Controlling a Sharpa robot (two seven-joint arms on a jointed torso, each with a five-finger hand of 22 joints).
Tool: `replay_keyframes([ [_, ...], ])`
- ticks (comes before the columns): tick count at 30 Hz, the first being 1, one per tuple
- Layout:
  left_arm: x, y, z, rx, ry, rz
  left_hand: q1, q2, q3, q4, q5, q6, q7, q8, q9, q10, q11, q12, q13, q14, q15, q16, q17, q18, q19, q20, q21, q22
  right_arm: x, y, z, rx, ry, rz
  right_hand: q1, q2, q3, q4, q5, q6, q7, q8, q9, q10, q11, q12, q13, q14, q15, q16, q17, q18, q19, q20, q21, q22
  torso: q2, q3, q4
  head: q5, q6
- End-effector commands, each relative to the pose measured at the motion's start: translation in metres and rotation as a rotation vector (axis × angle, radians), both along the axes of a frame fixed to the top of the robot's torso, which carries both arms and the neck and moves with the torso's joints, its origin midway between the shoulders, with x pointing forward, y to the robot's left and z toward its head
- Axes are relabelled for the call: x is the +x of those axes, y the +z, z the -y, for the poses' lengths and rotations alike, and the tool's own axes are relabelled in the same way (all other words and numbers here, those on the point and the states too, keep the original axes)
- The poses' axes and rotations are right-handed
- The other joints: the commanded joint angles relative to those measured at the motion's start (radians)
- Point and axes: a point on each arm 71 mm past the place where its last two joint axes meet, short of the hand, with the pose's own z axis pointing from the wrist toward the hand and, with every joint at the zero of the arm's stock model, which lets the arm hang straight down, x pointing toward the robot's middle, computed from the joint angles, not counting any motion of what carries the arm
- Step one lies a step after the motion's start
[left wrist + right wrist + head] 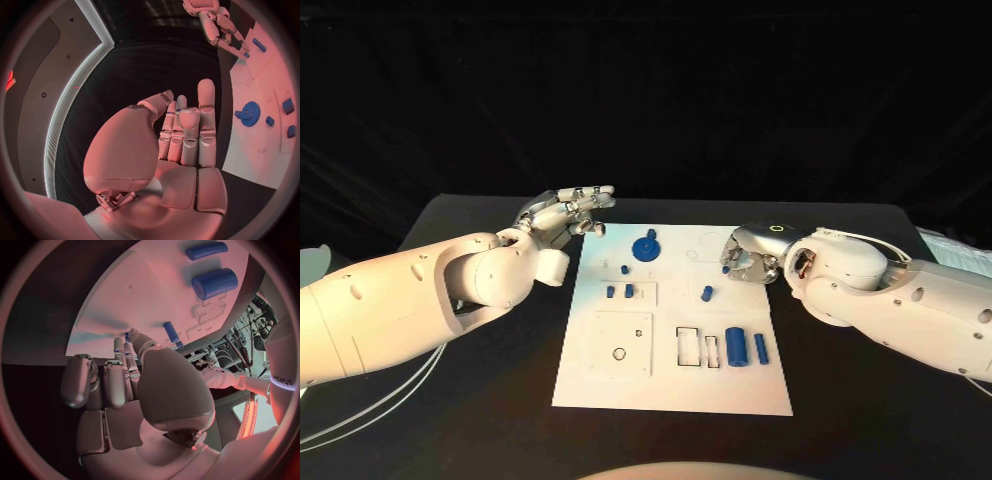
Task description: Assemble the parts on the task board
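Observation:
The white task board [675,375] lies in the middle of the table. On it are a blue gear [646,245] at the far end, several short blue pegs [629,290], one peg [708,294] lying alone, and a thick blue cylinder [736,346] beside a slim blue bar [762,347]. My left hand [567,215] hovers past the board's far left corner, fingers straight and holding nothing. My right hand [750,255] hangs over the board's right edge, fingers bent down toward it, near the lone peg [170,332]. I see a small blue peg at its fingertips.
Square and slot recesses [622,345] mark the board's near half. The black table [459,220] extends around the board. White cables [358,410] trail at the near left, and papers [949,248] lie at the far right edge.

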Motion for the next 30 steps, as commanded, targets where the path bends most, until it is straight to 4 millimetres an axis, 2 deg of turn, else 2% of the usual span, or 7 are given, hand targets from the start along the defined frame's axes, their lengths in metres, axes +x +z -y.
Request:
replay_keyframes([
  [1, -0.001, 0.002, 0.002, -0.033, -0.014, 0.003, -0.011, 0.001, -0.006, 0.002, -0.002, 0.006, -0.003, 0.007, -0.001, -0.003, -0.001, 0.006, 0.002, -0.007, -0.001, -0.004, -0.002, 0.019, -0.008, 0.0, -0.004, -0.001, 0.001, -0.003, -0.001, -0.036, 0.004, -0.006, -0.002, -0.007, 0.013, 0.0, -0.01, -0.004, -0.004, -0.005, -0.001, 0.01, 0.0, -0.007, -0.008, 0.056, -0.005, -0.005, -0.002, 0.021, 0.001, -0.006, -0.005, -0.003, 0.0, 0.0009, 0.0005, 0.001, -0.002],
  [12, -0.002, 0.0, 0.003, -0.032, -0.037, -0.017, -0.01, 0.004, -0.011, 0.0, -0.001, 0.003, -0.002, 0.006, -0.001, -0.008, 0.0, 0.008, 0.002, -0.007, -0.001, -0.001, 0.0, 0.019, -0.009, 0.0, -0.006, -0.003, -0.001, -0.011, -0.007, -0.044, 0.026, -0.045, 0.003, 0.012, 0.085, -0.005, -0.07, 0.027, -0.011, 0.003, 0.006, 0.042, -0.006, 0.0, -0.043, 0.057, -0.011, -0.003, -0.001, 0.021, 0.003, -0.011, -0.008, -0.006, 0.0, 0.0011, -0.0008, 0.007, -0.006],
  [19, -0.002, 0.0, 0.003, -0.03, -0.038, -0.021, -0.008, 0.005, -0.013, -0.002, -0.001, 0.002, -0.001, 0.006, -0.002, -0.01, 0.0, 0.01, 0.002, -0.009, -0.001, -0.004, -0.006, 0.019, -0.008, 0.0, -0.006, -0.003, -0.001, -0.013, -0.009, -0.049, 0.03, -0.059, 0.001, 0.013, 0.098, -0.008, -0.074, 0.037, -0.013, 0.005, 0.008, 0.053, -0.008, 0.003, -0.048, 0.057, -0.013, -0.002, -0.001, 0.021, 0.004, -0.012, -0.008, -0.004, 0.0, 0.0, -0.0007, 0.006, -0.008],
  [24, -0.002, 0.0, 0.003, -0.028, -0.039, -0.021, -0.008, 0.005, -0.013, -0.002, -0.001, 0.002, -0.001, 0.006, -0.002, -0.01, 0.0, 0.01, 0.002, -0.009, -0.001, -0.004, -0.006, 0.019, -0.008, 0.0, -0.006, -0.003, -0.001, -0.014, -0.01, -0.052, 0.031, -0.065, -0.001, 0.014, 0.109, -0.012, -0.074, 0.046, -0.014, 0.007, 0.01, 0.063, -0.009, 0.004, -0.053, 0.058, -0.013, -0.001, -0.001, 0.021, 0.005, -0.013, -0.008, -0.004, -0.001, 0.0004, -0.0002, 0.007, -0.01],
  [30, -0.002, 0.0, 0.002, -0.026, -0.039, -0.022, -0.006, 0.007, -0.014, -0.004, 0.0, 0.001, -0.001, 0.006, -0.002, -0.012, 0.0, 0.011, 0.003, -0.012, -0.001, -0.007, -0.013, 0.019, -0.008, 0.0, -0.007, -0.004, -0.001, -0.013, -0.011, -0.048, 0.022, -0.048, 0.004, 0.023, 0.137, -0.027, -0.077, 0.069, -0.014, 0.012, 0.017, 0.09, -0.012, 0.007, -0.058, 0.059, -0.008, 0.003, 0.003, 0.019, 0.009, -0.011, -0.004, 0.002, -0.001, -0.0002, -0.0008, 0.007, -0.011],
])
